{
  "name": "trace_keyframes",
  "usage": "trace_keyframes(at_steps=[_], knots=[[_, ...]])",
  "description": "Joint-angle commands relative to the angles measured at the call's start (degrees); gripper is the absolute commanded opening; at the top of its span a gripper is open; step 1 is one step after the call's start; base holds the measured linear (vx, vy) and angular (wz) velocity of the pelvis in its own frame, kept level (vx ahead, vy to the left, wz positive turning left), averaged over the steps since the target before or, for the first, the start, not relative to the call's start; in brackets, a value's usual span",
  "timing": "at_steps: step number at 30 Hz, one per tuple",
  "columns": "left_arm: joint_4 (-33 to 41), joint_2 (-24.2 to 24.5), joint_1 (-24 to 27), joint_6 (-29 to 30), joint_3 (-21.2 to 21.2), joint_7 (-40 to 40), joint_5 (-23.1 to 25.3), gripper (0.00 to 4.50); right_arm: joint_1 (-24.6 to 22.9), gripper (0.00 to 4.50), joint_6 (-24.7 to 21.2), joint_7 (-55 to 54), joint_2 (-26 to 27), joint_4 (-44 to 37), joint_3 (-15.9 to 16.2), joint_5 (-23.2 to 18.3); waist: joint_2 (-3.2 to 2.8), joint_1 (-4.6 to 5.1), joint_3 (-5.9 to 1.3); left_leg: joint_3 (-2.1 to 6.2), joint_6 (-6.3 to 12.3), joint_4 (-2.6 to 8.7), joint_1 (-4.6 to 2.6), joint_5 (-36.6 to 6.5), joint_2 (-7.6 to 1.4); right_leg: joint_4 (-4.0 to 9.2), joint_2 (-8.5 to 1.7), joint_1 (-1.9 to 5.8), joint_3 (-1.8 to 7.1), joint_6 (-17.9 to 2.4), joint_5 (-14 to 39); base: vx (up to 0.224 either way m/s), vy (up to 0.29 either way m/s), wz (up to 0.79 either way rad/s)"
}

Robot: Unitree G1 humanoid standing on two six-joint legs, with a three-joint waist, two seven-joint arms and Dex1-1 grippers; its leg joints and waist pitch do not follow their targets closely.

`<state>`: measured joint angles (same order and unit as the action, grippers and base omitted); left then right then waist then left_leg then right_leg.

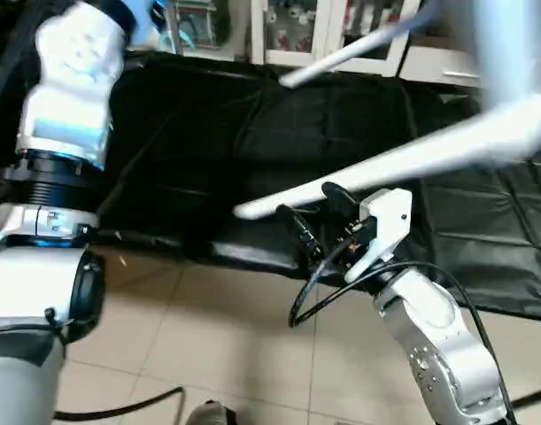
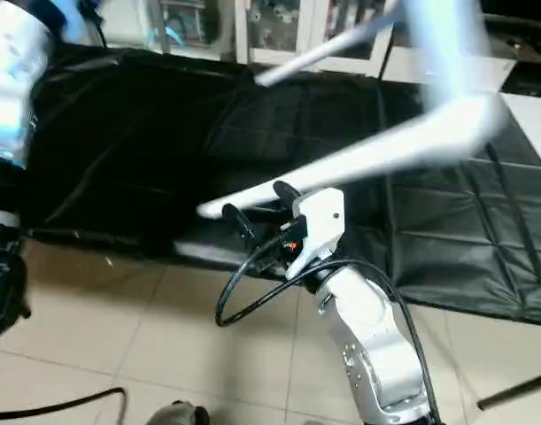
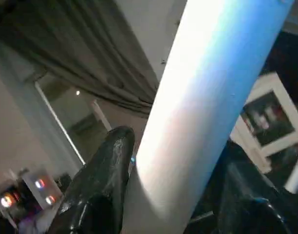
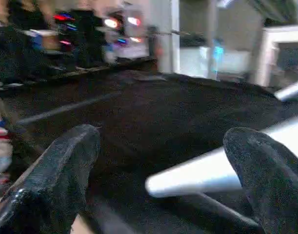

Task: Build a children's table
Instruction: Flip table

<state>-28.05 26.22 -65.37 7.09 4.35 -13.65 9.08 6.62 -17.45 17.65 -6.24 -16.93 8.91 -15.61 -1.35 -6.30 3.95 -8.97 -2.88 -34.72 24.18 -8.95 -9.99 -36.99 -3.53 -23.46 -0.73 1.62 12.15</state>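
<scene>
My left gripper [image 3: 163, 195] clenches one white tube leg [image 3: 202, 107] of the children's table [image 1: 509, 124], which is raised and tilted above the black-draped work table [image 1: 208, 133], while my right gripper [image 2: 257, 212] reaches up with fingers [image 4: 66, 165] spread around another leg's tip [image 4: 188, 180], not touching

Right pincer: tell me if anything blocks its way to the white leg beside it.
Nothing visible does. The right pincer is open, and the white leg already passes close by its fingers, above the black-draped table.
</scene>
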Motion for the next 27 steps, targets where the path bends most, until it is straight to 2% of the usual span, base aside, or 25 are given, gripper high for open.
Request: trace_keyframes(at_steps=[1,4,5,8,9,10,16,19,20,21,23,25,26,27], knots=[[5.78,-1.11,0.2,2.83,6.54,3.72,-5.88,2.03,0.85,4.5,-0.86,-3.58,1.67,1.54,-4.02,-0.98,1.12,0.21,-4.88,0.21,0.4,3.47,-2.03,-6.93,-2.07,3.5,-3.72,2.59,1.44,-13.21,-1.38,0.0,0.0,0.0],[10.56,-2.73,3.34,6.88,8.32,5.19,-6.96,2.03,1.29,4.5,-0.83,-5.56,3.21,1.4,-7.79,-3.81,0.86,0.15,-5.0,0.19,1.47,3.3,-2.09,-5.79,-2.18,3.32,-3.69,2.51,1.42,-13.49,-2.72,0.0,0.0,0.0],[10.73,-2.8,3.45,7.02,8.37,5.27,-6.98,2.03,1.29,4.5,-0.81,-5.63,3.24,1.37,-7.91,-3.86,1.08,0.07,-5.07,0.16,1.81,3.27,-1.97,-4.9,-2.14,3.23,-3.66,2.66,1.33,-13.45,-3.46,0.0,0.0,0.0],[12.48,-3.38,4.31,8.6,8.86,5.79,-7.55,2.03,1.34,4.5,-0.24,-6.4,3.64,1.24,-9.05,-4.38,0.94,0.11,-5.07,0.16,1.48,3.31,-2.06,-5.23,-2.05,3.36,-3.53,2.56,1.3,-12.76,-2.82,0.0,0.0,0.0],[15.7,-4.58,6.0,11.1,9.97,6.66,-8.49,2.03,1.9,4.5,0.18,-8.28,4.83,1.53,-11.32,-5.62,1.17,0.21,-5.04,0.1,1.37,3.33,-2.05,-5.39,-2.03,3.41,-3.47,2.56,1.3,-12.63,-2.72,0.0,0.0,0.0],[17.11,-5.06,6.82,12.05,10.42,7.0,-8.85,2.03,2.29,4.5,0.04,-9.09,5.24,1.87,-12.1,-5.9,1.15,0.29,-5.05,0.2,1.41,3.39,-2.11,-5.23,-2.2,3.27,-3.62,2.59,1.26,-12.93,-3.2,0.0,0.0,0.0],[21.57,-6.19,9.46,15.39,11.08,7.73,-9.17,2.03,4.99,4.5,-1.28,-10.69,6.31,4.28,-14.11,-7.06,1.41,0.51,-5.14,0.01,1.88,3.14,-2.02,-3.6,-1.9,3.15,-3.39,2.69,1.19,-12.54,-4.16,0.0,0.0,0.0],[23.57,-6.65,10.64,17.12,11.26,7.74,-9.33,2.03,7.84,4.5,-1.54,-10.1,6.35,7.31,-14.82,-7.95,1.34,0.7,-5.12,0.03,1.71,3.17,-2.0,-3.38,-1.89,3.15,-3.31,2.68,1.12,-12.45,-4.41,0.0,0.0,0.0],[24.57,-6.92,11.32,17.91,11.18,7.61,-9.26,2.03,10.94,4.5,-1.07,-9.29,6.09,11.02,-15.51,-8.17,1.21,0.69,-5.19,-0.01,1.52,3.06,-2.13,-3.52,-1.92,3.1,-3.28,2.57,1.14,-12.42,-4.51,0.0,0.0,0.0],[24.76,-7.0,11.5,18.09,11.14,7.62,-9.27,2.02,11.89,4.5,-0.85,-9.04,5.97,12.19,-15.74,-8.15,1.24,0.84,-5.23,0.03,1.35,3.09,-2.06,-3.26,-1.87,3.04,-3.25,2.69,1.08,-12.54,-4.83,0.0,0.0,0.0],[25.16,-7.14,11.87,18.33,11.15,7.7,-9.3,2.02,14.02,4.5,-0.15,-8.78,5.61,15.05,-16.17,-7.72,1.22,0.6,-5.26,-0.11,1.19,2.91,-2.23,-2.61,-1.9,2.99,-3.15,2.53,1.12,-12.34,-6.11,0.0,0.0,0.0],[26.15,-7.21,12.94,18.81,11.06,7.72,-9.45,2.02,18.45,4.5,1.13,-9.83,4.19,22.08,-16.43,-5.27,1.43,0.83,-5.34,-0.06,0.81,2.94,-2.16,-1.96,-1.88,2.82,-3.15,2.71,0.97,-12.66,-7.13,0.0,0.0,0.0],[26.86,-7.33,13.55,19.25,11.04,7.84,-9.44,2.02,20.52,4.21,1.59,-10.74,3.53,25.47,-16.64,-4.12,1.54,0.94,-5.27,-0.15,0.41,2.93,-2.14,-2.03,-1.81,2.86,-3.09,2.75,0.92,-12.92,-6.89,0.0,0.0,0.0],[27.14,-7.39,13.77,19.48,11.05,7.88,-9.43,2.02,21.09,4.21,1.68,-11.07,3.38,26.41,-16.76,-3.89,1.86,0.89,-5.26,-0.23,0.36,2.89,-2.14,-2.15,-1.9,2.86,-3.21,2.73,0.96,-12.94,-6.78,0.0,0.0,0.0]])
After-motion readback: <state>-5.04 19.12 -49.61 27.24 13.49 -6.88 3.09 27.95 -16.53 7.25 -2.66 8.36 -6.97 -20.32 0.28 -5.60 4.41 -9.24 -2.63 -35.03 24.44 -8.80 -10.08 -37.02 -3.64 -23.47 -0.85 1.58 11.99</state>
